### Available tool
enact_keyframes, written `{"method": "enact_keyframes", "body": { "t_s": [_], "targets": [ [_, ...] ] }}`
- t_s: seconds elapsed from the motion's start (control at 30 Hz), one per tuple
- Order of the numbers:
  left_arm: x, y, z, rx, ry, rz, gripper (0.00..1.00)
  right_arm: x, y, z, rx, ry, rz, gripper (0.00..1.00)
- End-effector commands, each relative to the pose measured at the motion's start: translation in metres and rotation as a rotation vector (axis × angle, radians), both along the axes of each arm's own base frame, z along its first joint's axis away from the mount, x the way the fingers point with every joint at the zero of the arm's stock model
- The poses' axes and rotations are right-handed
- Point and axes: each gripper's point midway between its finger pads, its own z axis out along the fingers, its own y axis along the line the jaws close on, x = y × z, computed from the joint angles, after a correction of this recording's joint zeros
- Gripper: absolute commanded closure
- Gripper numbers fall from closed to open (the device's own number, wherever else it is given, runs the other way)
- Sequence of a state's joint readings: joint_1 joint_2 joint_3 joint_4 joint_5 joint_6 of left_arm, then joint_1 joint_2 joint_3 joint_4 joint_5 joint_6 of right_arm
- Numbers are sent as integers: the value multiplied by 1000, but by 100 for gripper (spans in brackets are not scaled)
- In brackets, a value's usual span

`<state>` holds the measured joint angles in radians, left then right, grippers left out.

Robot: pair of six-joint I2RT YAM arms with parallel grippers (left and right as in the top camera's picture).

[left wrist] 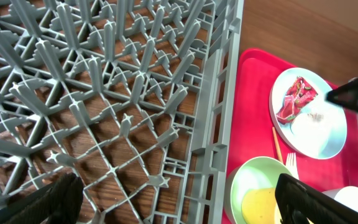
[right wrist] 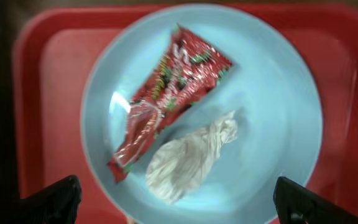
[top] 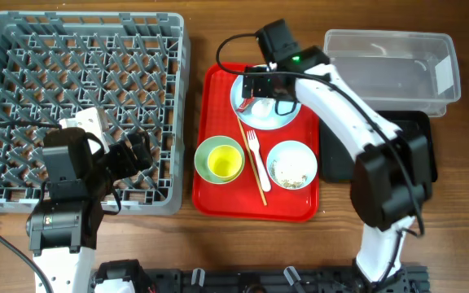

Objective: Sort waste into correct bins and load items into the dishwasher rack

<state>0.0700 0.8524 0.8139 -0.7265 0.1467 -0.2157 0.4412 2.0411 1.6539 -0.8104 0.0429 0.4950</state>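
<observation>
Surface (top: pixel 210 20): wood, visible grain, low sheen.
Rack (left wrist: pixel 213 112): grey moulded plastic, matt, smooth.
Red tray (top: pixel 251 207): plastic, smooth, faint gloss.
Plate (right wrist: pixel 278 93): pale blue, smooth, satin shine. Plastic or glazed, can't tell.
Wrapper (right wrist: pixel 166 93): red printed film, glossy, crinkled, clear at one end.
Tissue (right wrist: pixel 185 158): white paper, crumpled, matt.
Tub (top: pixel 385 34): clear plastic, slightly cloudy.
Black tray (top: pixel 334 167): matt plastic.
Fork (top: pixel 253 150): white plastic.
Chopstick (top: pixel 257 179): pale bare wood.
</observation>
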Motion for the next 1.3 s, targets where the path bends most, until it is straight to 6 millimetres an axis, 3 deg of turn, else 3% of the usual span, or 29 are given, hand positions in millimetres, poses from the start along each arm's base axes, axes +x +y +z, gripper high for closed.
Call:
{"method": "enact_keyframes", "body": {
  "t_s": [0.0, 0.23, 0.43, 0.57, 0.73, 0.83, 0.97, 1.07, 1.17, 1.27],
  "targets": [
    [1, -4, 10, -11, -26, -12, 0, 1, -6, -22, -9, 42, -134, 0],
    [1, -4, 10, -11, -26, -12, 0, -18, -14, -58, -13, 113, -214, 9],
    [1, -4, 10, -11, -26, -12, 0, -24, -4, -78, 59, 130, -195, 14],
    [1, -4, 10, -11, -26, -12, 0, -24, -3, -79, 61, 128, -192, 36],
    [1, -4, 10, -11, -26, -12, 0, -25, -5, -73, 57, 126, -178, 79],
    [1, -4, 10, -11, -26, -12, 0, -16, -8, -50, 63, 81, -145, 95],
    [1, -4, 10, -11, -27, -12, 0, 1, -29, 6, 57, -53, -160, 96],
    [1, -4, 10, -11, -27, -12, 0, 10, -58, 56, 41, -180, -224, 96],
    [1, -4, 10, -11, -27, -12, 0, 13, -107, 112, 9, -317, -340, 96],
    [1, -4, 10, -11, -27, -12, 0, 11, -145, 138, -4, -373, -426, 96]
  ]
}}
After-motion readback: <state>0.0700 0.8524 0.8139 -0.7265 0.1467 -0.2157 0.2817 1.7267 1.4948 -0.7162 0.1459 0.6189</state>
